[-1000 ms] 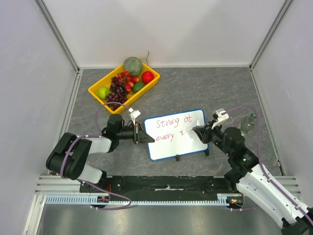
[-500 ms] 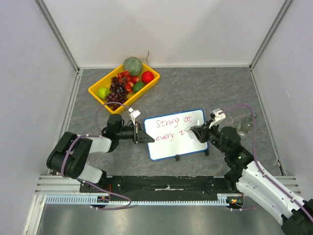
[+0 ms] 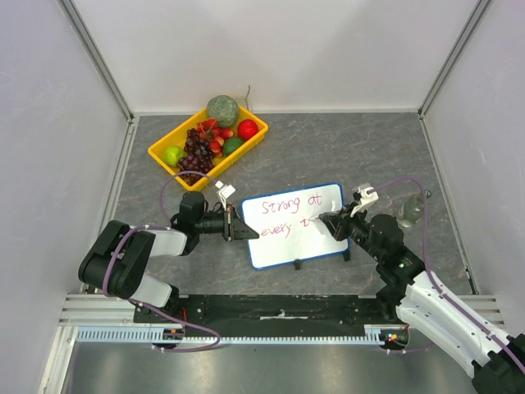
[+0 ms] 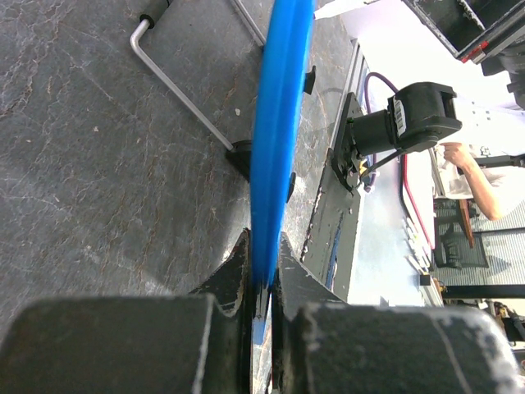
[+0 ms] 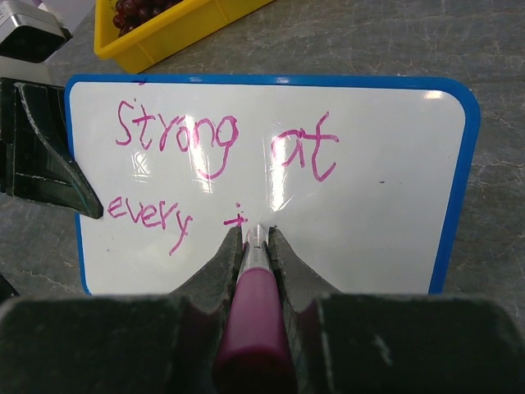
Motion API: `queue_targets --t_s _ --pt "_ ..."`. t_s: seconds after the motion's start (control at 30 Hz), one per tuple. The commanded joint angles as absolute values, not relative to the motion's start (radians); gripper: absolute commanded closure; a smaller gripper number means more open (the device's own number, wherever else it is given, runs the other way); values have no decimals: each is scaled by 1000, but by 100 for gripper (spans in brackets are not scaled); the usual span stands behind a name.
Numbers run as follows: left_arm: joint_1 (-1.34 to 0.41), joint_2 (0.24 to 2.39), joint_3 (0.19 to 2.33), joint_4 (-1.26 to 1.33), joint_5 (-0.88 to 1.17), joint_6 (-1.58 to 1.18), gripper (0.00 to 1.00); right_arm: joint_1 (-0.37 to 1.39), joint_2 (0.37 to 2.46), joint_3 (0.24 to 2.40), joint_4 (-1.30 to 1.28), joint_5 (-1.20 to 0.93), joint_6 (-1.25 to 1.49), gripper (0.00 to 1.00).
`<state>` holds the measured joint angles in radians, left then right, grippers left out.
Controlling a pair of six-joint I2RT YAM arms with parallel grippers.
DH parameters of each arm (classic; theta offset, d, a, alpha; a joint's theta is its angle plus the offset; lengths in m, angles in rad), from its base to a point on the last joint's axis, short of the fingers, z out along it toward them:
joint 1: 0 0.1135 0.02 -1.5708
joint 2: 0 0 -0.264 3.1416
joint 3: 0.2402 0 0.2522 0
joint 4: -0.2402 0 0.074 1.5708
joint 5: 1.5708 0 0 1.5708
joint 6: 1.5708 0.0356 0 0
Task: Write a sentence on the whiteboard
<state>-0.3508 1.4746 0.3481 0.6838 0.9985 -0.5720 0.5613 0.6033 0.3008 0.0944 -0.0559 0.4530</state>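
The whiteboard [image 3: 283, 245] with a blue rim lies mid-table; it also fills the right wrist view [image 5: 385, 189]. The sentence [image 5: 176, 139] in pink-red marker reads "Strong at" over "every" and a started "t" stroke. My right gripper [image 5: 255, 232] is shut on a pink marker [image 5: 253, 304], its tip on the board just right of that stroke; it shows in the top view [image 3: 328, 222] too. My left gripper [image 4: 262, 271] is shut on the board's blue left rim [image 4: 279, 131] and appears in the top view [image 3: 243, 231].
A yellow tray [image 3: 164, 156] of fruit stands at the back left. A clear bottle [image 3: 410, 212] stands right of the board near my right arm. The board's wire stand [image 4: 176, 86] and black feet show underneath. Grey walls close in the table.
My right gripper has moved the marker slightly left over the second line, and the "t" stroke after "every" has grown. The left gripper and the board have not moved.
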Motion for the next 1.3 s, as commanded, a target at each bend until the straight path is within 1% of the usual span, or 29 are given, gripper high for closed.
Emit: queue_targets --t_s 0.0,0.57,0.83,1.27 --pt "-327 1493 327 630 879 -528 98 566 597 281 80 -52 442 100" --pt "-327 1490 325 632 882 -528 98 566 557 275 5 -66 431 100" --pt "-327 1488 325 632 885 -526 98 566 525 288 -38 26 433 100" --pt "-325 1486 324 635 890 -526 98 565 592 328 49 78 457 100"
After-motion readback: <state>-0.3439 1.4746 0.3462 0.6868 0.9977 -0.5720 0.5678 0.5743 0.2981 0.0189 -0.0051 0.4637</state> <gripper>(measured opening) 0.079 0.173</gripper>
